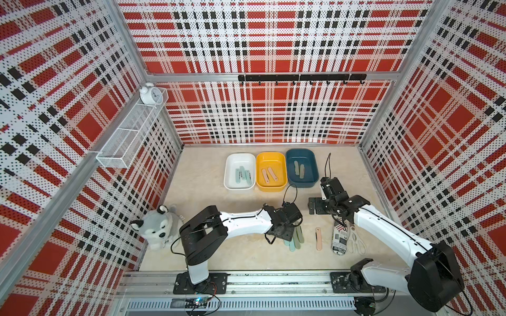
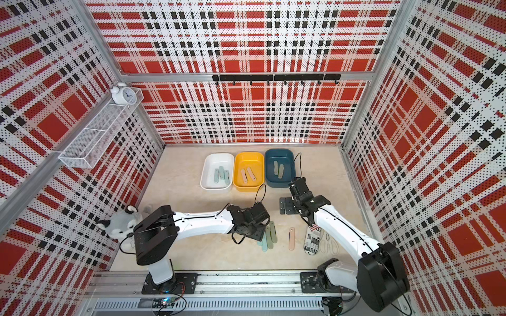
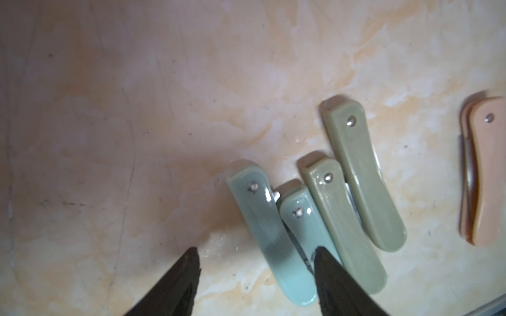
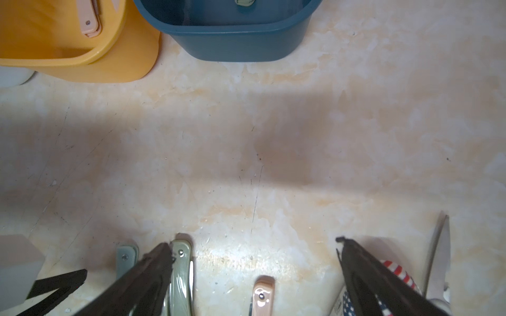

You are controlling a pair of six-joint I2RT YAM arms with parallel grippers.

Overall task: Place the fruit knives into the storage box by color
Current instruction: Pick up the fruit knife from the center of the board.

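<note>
2 fingers of the left gripper stand apart, low over the table, straddling the outer mint knife. Nothing is clamped.

Finding: the far finger sits over the second mint knife, which lies edge to edge with the first.

Judgement: closing from this position risks pinching both knives or skidding the neighbour.

Recommended: shift so that finger drops into the seam between the 2 knives. Then grip across the width near mid-length, close squarely and lift straight up.

Adjacent: 2 loose sage knives lie packed against the mint pair, and 1 peach knife lies well apart.

Right gripper: jaws wide apart and empty, above bare table near the blue box.

Containers: both top views show 3 in a row.
- The white box holds stored mint knives only, 3 or 4; the count is uncertain.
- The yellow box holds 2 stored peach knives.
- The blue box holds 2 stored sage knives.

No colour appears misfiled. By colour, the straddled knife belongs in the white box.
</note>
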